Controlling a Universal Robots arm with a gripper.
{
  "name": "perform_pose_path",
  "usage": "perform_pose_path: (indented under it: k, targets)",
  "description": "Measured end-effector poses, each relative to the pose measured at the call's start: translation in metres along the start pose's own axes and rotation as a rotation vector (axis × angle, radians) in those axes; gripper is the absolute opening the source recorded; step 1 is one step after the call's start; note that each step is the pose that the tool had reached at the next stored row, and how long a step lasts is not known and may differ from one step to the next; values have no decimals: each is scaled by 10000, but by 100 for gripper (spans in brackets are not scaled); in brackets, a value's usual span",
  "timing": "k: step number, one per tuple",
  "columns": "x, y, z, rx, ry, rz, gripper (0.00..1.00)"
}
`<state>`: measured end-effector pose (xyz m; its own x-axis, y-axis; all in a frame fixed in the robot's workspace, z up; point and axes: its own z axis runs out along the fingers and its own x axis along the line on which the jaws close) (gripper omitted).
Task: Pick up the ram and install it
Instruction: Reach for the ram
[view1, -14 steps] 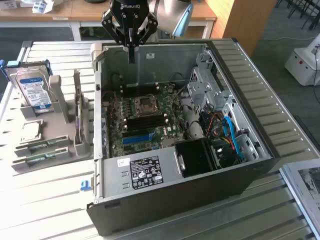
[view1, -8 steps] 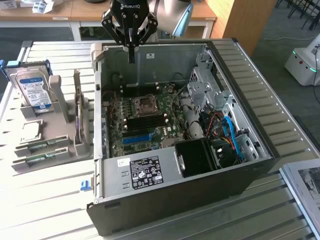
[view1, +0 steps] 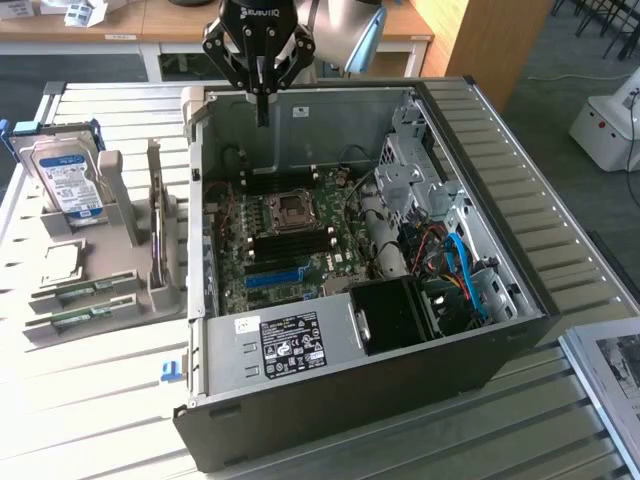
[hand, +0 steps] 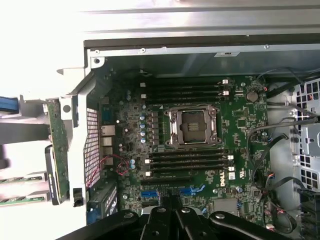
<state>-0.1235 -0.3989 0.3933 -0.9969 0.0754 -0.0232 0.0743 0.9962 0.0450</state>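
Two green ram sticks (view1: 82, 292) (view1: 88, 314) lie flat in a grey holder on the table at the exterior view's left, outside the computer case. In the wrist view the sticks (hand: 22, 178) show as green strips beside the case wall. My gripper (view1: 262, 112) hangs shut above the back of the open case, well away from the sticks, with nothing between its fingers. In the wrist view the gripper (hand: 169, 202) points down at the motherboard (hand: 235, 150), whose black memory slots (hand: 187, 162) run on both sides of the empty processor socket (hand: 192, 127).
A blue-labelled hard drive (view1: 65, 180) stands in the grey rack, a processor chip (view1: 62, 260) lies below it and a card (view1: 155, 240) stands on edge. The case (view1: 400, 390) holds a black fan shroud (view1: 395, 315), drive cage (view1: 410, 170) and cables (view1: 465, 270).
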Motion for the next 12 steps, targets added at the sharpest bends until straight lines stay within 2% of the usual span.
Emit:
perform_pose_path:
  k: [12]
  targets:
    - [286,-21,-6,-1,-1,-2,10]
